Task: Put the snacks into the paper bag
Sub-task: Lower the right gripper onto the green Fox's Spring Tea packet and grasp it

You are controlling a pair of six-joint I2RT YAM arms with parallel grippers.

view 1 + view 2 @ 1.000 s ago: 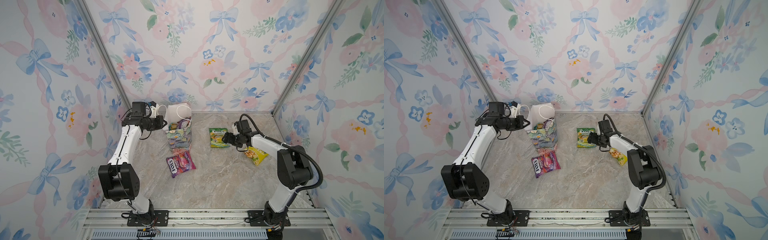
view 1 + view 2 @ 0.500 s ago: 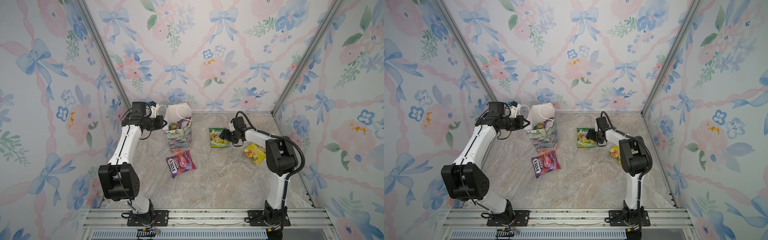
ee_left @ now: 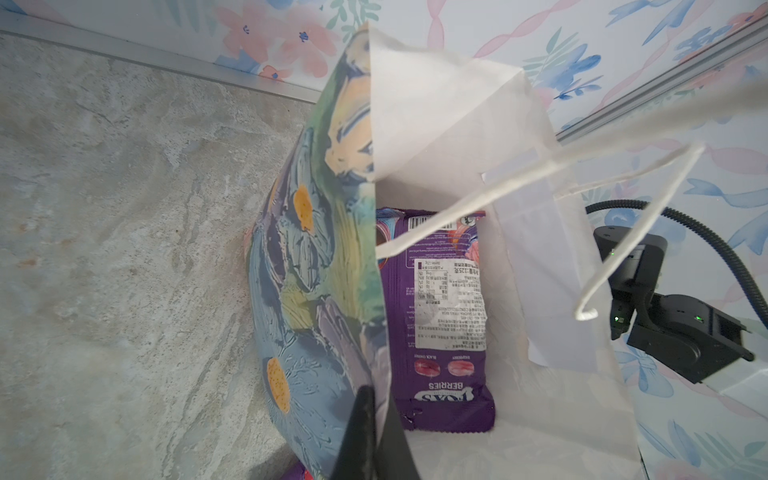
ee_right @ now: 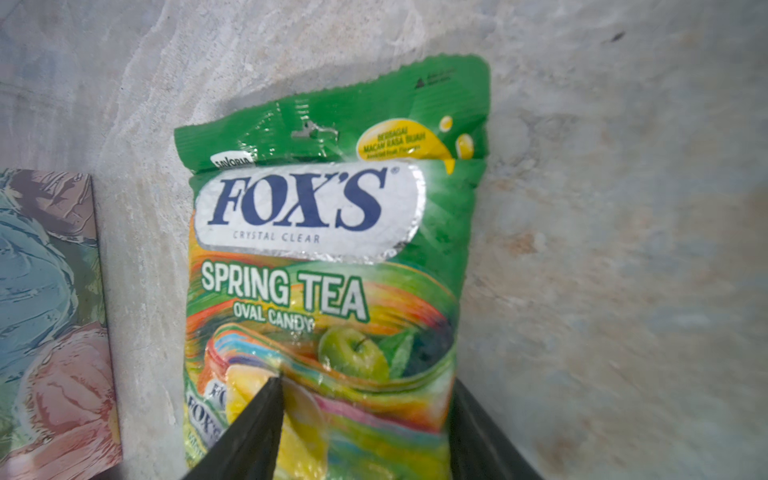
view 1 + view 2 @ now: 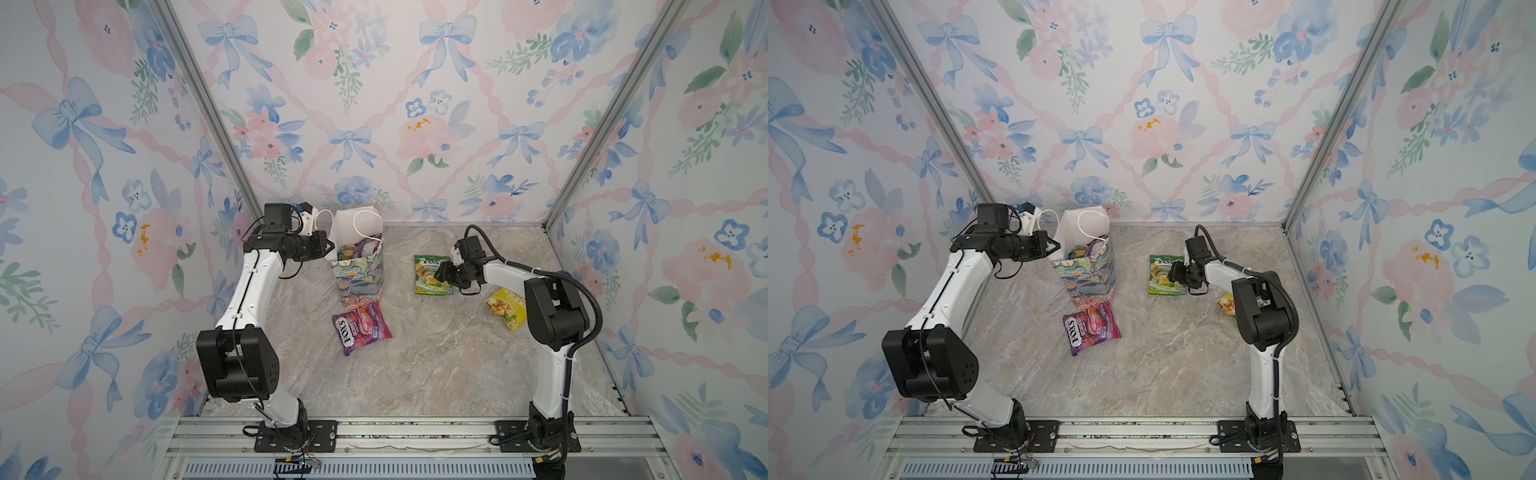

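Item: green glossy FOX'S candy packet [image 5: 430,274], flat on the marble worktop [image 5: 415,374], three o'clock of the tall floral paper bag [image 5: 359,276]. We log the right gripper [image 4: 365,386] newly arrived, jaws apart astride it and narrowing. The left gripper [image 5: 330,248] pinches the bag rim. Lift likely next.
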